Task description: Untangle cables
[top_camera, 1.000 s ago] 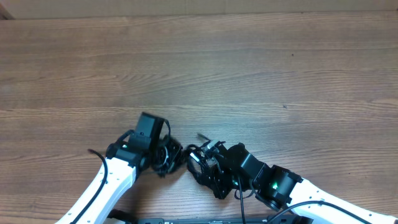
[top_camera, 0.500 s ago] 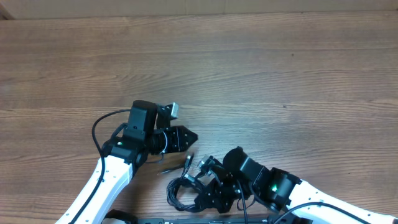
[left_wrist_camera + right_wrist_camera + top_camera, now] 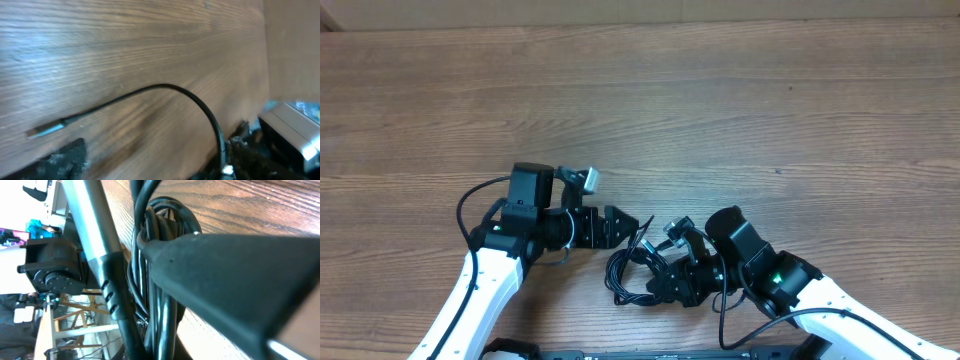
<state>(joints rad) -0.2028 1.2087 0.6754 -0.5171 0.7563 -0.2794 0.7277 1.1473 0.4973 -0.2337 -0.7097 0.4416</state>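
The right gripper [image 3: 662,280] pinches the bundled cables [image 3: 155,305], just beside the spread-open left gripper [image 3: 620,222].

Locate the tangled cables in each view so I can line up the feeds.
Overhead: the cables sit bunched at low centre, near the bottom edge.
Left wrist: one cord of the cables arcs across the middle, its plug end at the left.
Right wrist: coils of the cables fill the centre-left, close to the lens.
Shared landmark: the wood-grain table shows in all three views.
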